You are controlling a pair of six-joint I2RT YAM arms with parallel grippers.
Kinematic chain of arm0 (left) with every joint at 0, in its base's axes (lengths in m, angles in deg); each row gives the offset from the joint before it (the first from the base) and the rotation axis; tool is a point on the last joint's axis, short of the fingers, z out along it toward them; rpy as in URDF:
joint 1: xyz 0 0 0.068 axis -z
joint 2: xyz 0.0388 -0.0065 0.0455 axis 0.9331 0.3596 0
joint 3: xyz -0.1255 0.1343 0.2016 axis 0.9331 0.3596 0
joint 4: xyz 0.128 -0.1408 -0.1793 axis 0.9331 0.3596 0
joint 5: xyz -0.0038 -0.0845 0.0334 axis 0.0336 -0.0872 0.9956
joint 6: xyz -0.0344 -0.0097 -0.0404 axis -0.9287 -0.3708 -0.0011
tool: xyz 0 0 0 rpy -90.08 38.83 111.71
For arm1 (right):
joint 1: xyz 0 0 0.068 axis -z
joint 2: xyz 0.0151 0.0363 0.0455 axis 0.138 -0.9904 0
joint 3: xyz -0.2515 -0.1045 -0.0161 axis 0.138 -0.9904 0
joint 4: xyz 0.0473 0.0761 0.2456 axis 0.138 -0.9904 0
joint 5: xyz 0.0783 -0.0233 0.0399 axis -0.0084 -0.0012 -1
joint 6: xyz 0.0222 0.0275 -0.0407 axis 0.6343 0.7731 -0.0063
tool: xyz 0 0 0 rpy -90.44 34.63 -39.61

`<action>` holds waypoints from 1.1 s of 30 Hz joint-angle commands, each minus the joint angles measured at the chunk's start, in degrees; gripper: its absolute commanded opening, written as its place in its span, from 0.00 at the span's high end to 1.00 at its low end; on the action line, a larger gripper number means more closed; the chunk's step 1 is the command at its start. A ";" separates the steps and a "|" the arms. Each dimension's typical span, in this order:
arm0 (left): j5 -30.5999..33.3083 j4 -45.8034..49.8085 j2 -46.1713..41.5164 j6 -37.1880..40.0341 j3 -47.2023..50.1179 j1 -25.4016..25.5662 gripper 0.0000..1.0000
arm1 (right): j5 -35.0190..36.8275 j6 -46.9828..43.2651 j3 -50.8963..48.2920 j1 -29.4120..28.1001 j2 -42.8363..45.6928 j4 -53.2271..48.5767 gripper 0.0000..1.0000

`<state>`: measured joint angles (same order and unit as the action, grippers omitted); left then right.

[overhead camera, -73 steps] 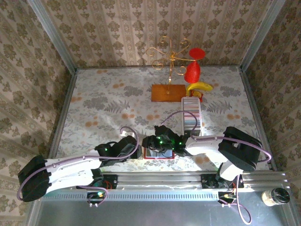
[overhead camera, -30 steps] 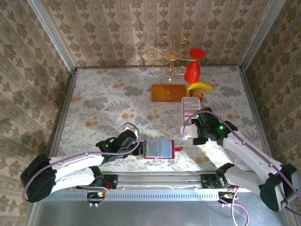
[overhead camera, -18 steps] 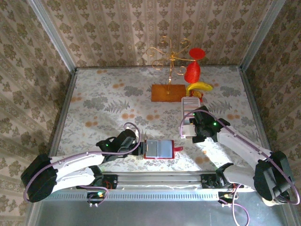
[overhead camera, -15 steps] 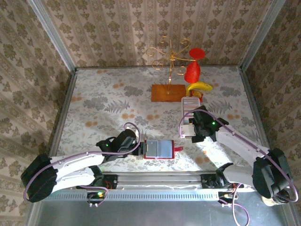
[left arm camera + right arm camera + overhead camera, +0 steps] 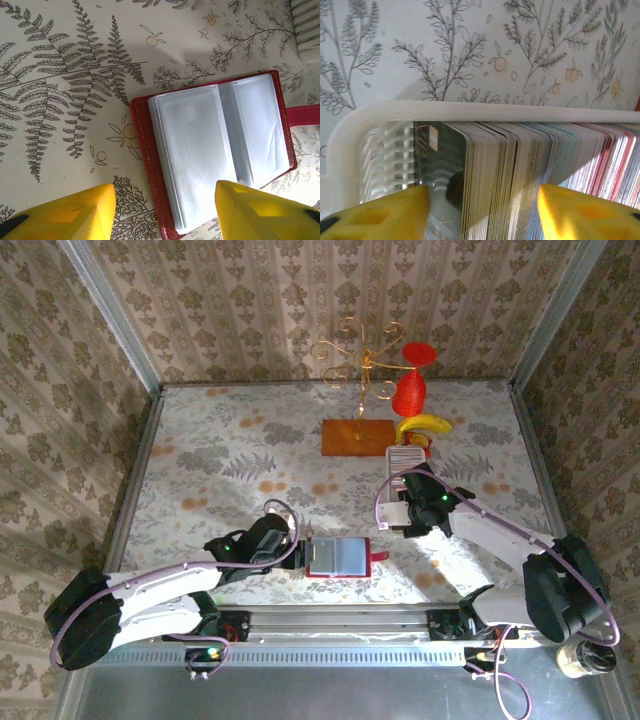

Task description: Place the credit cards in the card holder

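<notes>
The small red square card holder [image 5: 340, 556] is lying open on the fern-printed tablecloth [image 5: 230, 460] at lower centre of the overhead view, its grey-blue clear pockets facing up and its red snap tab [image 5: 378, 557] poking out to the right. The left gripper [image 5: 297, 548] is sitting at the holder's left edge. In the left wrist view the left gripper [image 5: 164, 192] is showing its yellow fingers [image 5: 65, 212] spread wide. One is over bare cloth at lower left, the other is over the card holder [image 5: 210, 150] at lower right, and they are clamping nothing. To the right of centre, the right gripper [image 5: 405, 515] is reaching into the near end of the long white plastic tray [image 5: 392, 455]. In the right wrist view the right gripper [image 5: 482, 192] is straddling the row of thin multicoloured credit cards [image 5: 530, 165] standing on edge in the white tray [image 5: 470, 107]. A dark card is facing the left finger, and I cannot tell whether the fingers are pinching any card.
</notes>
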<state>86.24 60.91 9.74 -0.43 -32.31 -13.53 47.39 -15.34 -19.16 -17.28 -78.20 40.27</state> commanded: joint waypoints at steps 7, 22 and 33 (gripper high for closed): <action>-0.71 -1.05 -0.11 0.27 -0.44 -0.25 0.47 | 3.06 -1.53 -0.52 0.16 1.29 0.57 0.64; -1.02 -1.66 0.31 -0.70 -0.18 -0.11 0.50 | 2.79 -0.50 0.18 -1.24 5.01 -2.53 0.85; -0.89 -1.71 0.57 -1.13 -0.35 0.35 0.52 | 2.35 1.85 0.19 -1.76 9.17 -4.24 0.95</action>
<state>86.00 59.73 10.18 -0.89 -32.31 -13.46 48.31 -14.40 -19.16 -18.79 -70.66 34.39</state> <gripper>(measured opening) 0.486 0.062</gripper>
